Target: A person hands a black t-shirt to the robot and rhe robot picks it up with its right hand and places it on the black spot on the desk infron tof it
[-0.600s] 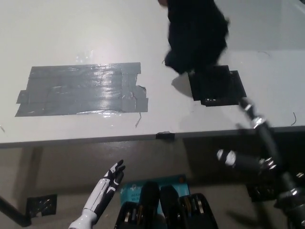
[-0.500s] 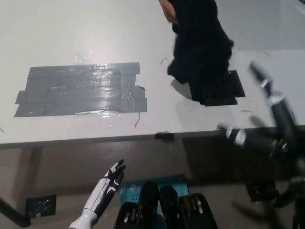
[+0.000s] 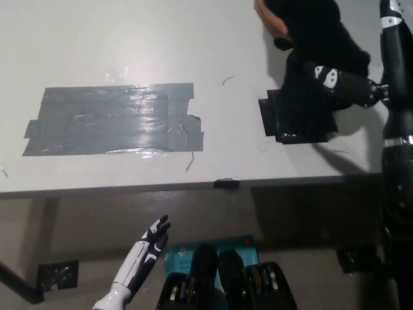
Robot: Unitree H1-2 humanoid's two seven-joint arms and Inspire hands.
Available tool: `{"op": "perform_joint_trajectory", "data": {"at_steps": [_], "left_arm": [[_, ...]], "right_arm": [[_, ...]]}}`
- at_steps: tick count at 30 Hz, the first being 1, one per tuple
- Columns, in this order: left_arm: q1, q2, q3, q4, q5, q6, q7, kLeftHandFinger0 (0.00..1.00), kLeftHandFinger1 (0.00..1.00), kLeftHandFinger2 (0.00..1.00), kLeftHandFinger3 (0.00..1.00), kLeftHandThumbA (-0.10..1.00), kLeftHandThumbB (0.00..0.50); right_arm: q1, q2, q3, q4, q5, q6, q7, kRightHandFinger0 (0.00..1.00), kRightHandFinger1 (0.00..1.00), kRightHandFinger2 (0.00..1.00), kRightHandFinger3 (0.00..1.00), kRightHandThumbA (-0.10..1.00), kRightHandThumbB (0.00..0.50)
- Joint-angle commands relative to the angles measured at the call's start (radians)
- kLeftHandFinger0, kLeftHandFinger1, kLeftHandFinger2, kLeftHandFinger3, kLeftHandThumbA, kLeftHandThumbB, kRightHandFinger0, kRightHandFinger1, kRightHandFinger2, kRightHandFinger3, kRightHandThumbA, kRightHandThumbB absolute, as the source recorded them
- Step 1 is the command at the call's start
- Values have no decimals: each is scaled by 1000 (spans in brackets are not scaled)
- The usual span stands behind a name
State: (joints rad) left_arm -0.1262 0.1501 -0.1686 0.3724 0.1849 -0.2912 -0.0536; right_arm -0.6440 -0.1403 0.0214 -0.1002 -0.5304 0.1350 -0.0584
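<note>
Black t-shirt (image 3: 316,45) meets right hand (image 3: 345,85); no legible writing.

This looks like a lab or test room. A plain white desk (image 3: 129,45) carries a large patch of grey tape (image 3: 113,120) and a smaller square of black tape (image 3: 274,119) as marked spots. Below its edge lies a bare brownish floor (image 3: 84,226).

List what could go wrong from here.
The t-shirt hangs from a person's hand while the right hand reaches in against it; whether it grips is unclear, so the shirt may drop early. Black on black hides the black spot, so placement may miss. Left hand rests below the desk.
</note>
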Motion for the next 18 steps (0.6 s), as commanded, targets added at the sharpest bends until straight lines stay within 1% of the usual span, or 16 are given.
{"op": "perform_joint_trajectory", "data": {"at_steps": [1, 2, 3, 7, 8, 9, 10, 12, 14, 15, 16, 17, 18], "left_arm": [[-9, 10, 1, -19, -2, -39, -12, 1000, 1000, 1000, 1000, 1000, 500], [-8, 10, 2, -19, -2, -39, -13, 1000, 1000, 1000, 1000, 1000, 500], [-6, 13, -1, -26, 1, -38, -19, 1000, 1000, 1000, 1000, 1000, 500], [-6, 11, -1, -23, -4, -42, -23, 1000, 1000, 1000, 1000, 1000, 500], [-8, 9, 0, -24, -2, -37, -20, 1000, 1000, 1000, 1000, 1000, 500], [-9, 7, 1, -25, -1, -35, -19, 1000, 1000, 1000, 1000, 1000, 500], [-11, 6, 4, -26, -5, -31, -19, 1000, 1000, 1000, 1000, 1000, 500], [-12, 2, 7, -27, -5, -25, -18, 1000, 1000, 1000, 1000, 1000, 500], [-10, 3, 4, -33, 2, -20, -18, 1000, 1000, 1000, 1000, 1000, 500], [-9, 4, 2, -39, 9, -16, -17, 1000, 1000, 1000, 1000, 1000, 500], [-9, 6, 1, -45, 10, -18, -18, 1000, 1000, 1000, 1000, 1000, 500], [-10, 7, 1, -45, 10, -18, -18, 1000, 1000, 1000, 1000, 1000, 500], [-9, 7, 4, -51, 9, -12, -18, 1000, 1000, 1000, 1000, 1000, 500]], "right_arm": [[-90, 4, -3, 54, -66, 23, -83, 1000, 1000, 1000, 1000, 1000, 365], [-90, 4, -3, 56, -66, 22, -85, 1000, 1000, 1000, 1000, 1000, 365], [-167, -4, -2, 210, -66, 21, -114, 1000, 1000, 1000, 1000, 1000, 379], [-226, -12, 3, 325, -61, 14, -136, 1000, 1000, 1000, 1000, 1000, 387], [-259, -10, 2, 369, -55, 9, -144, 1000, 1000, 1000, 1000, 1000, 400], [-274, -9, 3, 391, -51, 6, -150, 1000, 1000, 1000, 1000, 1000, 400], [-306, -11, 10, 437, -53, -6, -160, 1000, 1000, 1000, 1000, 1000, 413], [-346, -17, 24, 498, -61, -12, -172, 1000, 1000, 1000, 1000, 1000, 421], [-380, -28, 43, 555, -81, -3, -183, 1000, 1000, 1000, 1000, 988, 413], [-399, -35, 51, 591, -88, 3, -188, 1000, 1000, 1000, 1000, 913, 412], [-428, -45, 64, 655, -104, 15, -210, 1000, 1000, 1000, 1000, 737, 418], [-436, -48, 68, 675, -107, 17, -220, 1000, 1000, 1000, 1000, 725, 419], [-467, -59, 97, 737, -148, 70, -232, 1000, 1000, 1000, 1000, 294, 333]]}}
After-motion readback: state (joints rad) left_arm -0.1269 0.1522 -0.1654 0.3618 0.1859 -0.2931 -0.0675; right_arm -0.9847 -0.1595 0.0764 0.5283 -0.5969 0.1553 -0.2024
